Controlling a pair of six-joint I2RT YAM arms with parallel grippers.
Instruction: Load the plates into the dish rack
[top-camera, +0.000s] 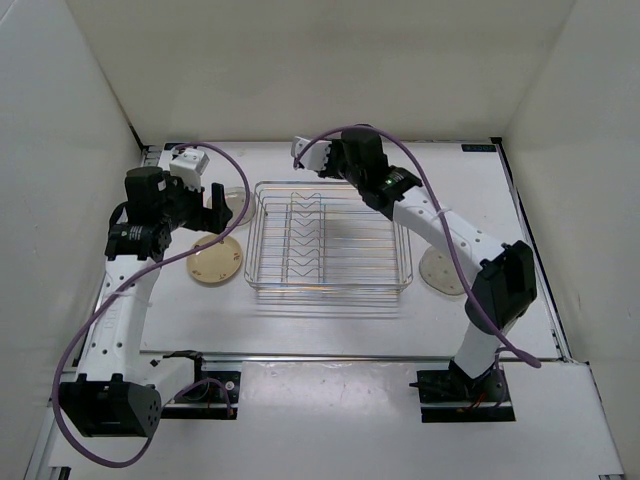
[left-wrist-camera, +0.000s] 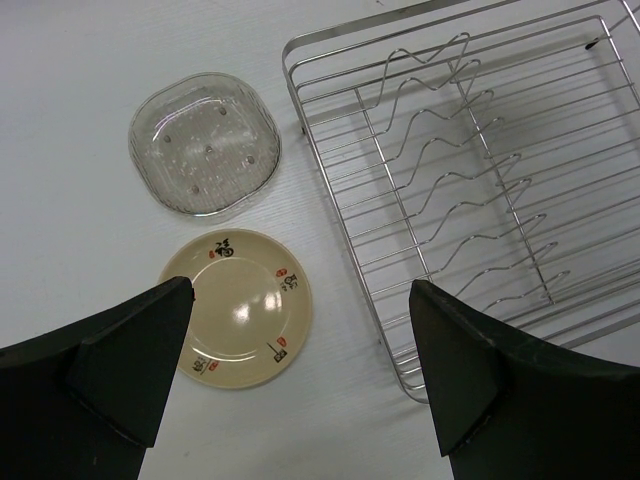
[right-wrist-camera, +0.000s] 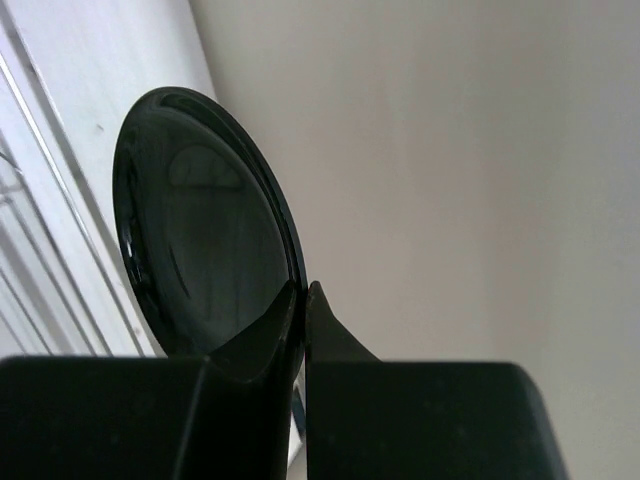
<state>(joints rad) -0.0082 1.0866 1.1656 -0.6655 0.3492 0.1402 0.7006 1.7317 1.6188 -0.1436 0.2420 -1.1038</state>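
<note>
The dish rack (top-camera: 330, 240) is a silver wire basket with V-shaped dividers, standing mid-table; its near corner shows in the left wrist view (left-wrist-camera: 470, 180). A cream-yellow plate (top-camera: 216, 260) (left-wrist-camera: 240, 305) lies flat to its left, with a translucent greyish plate (top-camera: 235, 203) (left-wrist-camera: 205, 143) beyond it. My left gripper (top-camera: 216, 207) (left-wrist-camera: 300, 290) hovers open above these two, holding nothing. A pale plate (top-camera: 443, 270) lies right of the rack. My right gripper (top-camera: 325, 170) (right-wrist-camera: 303, 295) is over the rack's far edge, shut on the rim of a black plate (right-wrist-camera: 200, 260) held on edge.
White walls enclose the table on the left, back and right. A small white block (top-camera: 188, 162) sits on the left gripper. Purple cables loop off both arms.
</note>
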